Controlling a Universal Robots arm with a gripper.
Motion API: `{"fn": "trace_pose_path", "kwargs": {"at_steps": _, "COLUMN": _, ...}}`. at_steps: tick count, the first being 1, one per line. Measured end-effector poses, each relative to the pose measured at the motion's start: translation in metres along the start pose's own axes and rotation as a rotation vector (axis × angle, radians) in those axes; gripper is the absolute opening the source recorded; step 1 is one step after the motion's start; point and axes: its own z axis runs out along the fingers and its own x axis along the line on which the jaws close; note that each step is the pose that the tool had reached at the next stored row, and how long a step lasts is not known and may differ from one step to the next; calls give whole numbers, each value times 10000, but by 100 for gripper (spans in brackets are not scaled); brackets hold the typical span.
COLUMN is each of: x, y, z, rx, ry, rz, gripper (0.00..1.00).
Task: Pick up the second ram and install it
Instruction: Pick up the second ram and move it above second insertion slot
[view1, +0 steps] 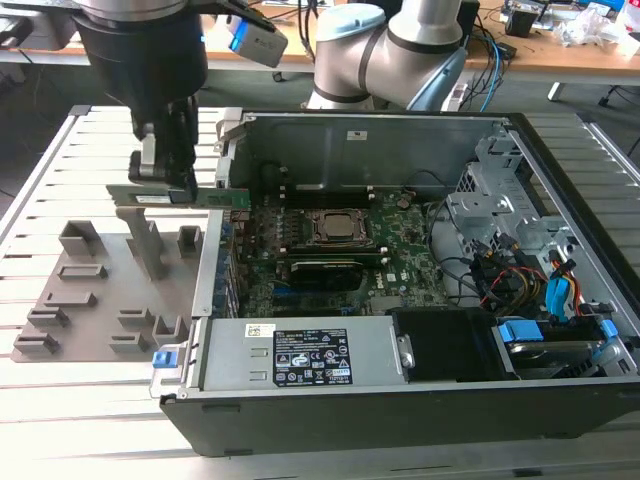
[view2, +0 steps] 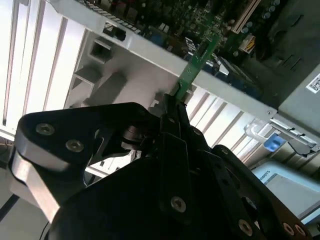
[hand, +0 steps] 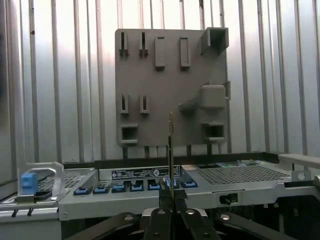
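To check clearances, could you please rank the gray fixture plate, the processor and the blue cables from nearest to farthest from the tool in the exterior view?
1. Gray fixture plate, just below the tool, which grips the second ram; exterior view's left.
2. Processor, middle of the open case.
3. Blue cables, the case's far end, exterior view's right.

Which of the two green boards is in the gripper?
The ram: the narrow stick clamped in the gripper, up by the grey plate. The large motherboard lies flat inside the case.
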Motion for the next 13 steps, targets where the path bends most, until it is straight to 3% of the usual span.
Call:
{"fn": "trace_pose_path", "kwargs": {"at_steps": 4, "x": -8, "y": -192, "z": -2, "rx": -14, "ry": 0, "rz": 1, "gripper": 13}}
{"fn": "trace_pose_path", "kwargs": {"at_steps": 5, "x": -13, "y": -295, "z": -3, "rx": -33, "ry": 2, "rz": 2, "gripper": 13}}
{"fn": "trace_pose_path", "kwargs": {"at_steps": 6, "x": -21, "y": -470, "z": -5, "rx": -76, "ry": -50, "rz": 2, "gripper": 13}}
{"fn": "trace_pose_path", "kwargs": {"at_steps": 7, "x": -24, "y": -539, "z": -6, "rx": -95, "ry": -160, "rz": -1, "gripper": 13}}
{"fn": "trace_pose_path", "kwargs": {"at_steps": 8, "x": -29, "y": -629, "z": -3, "rx": -115, "ry": -210, "rz": -79, "gripper": 13}}
{"fn": "trace_pose_path", "kwargs": {"at_steps": 10, "x": -37, "y": -751, "z": 5, "rx": -153, "ry": -211, "rz": -267, "gripper": 13}}
{"fn": "trace_pose_path", "kwargs": {"at_steps": 11, "x": -52, "y": -870, "z": 8, "rx": -183, "ry": -230, "rz": -288, "gripper": 13}}
{"fn": "trace_pose_path", "kwargs": {"at_steps": 13, "x": -71, "y": -972, "z": 12, "rx": -210, "ry": -260, "rz": -293, "gripper": 13}}
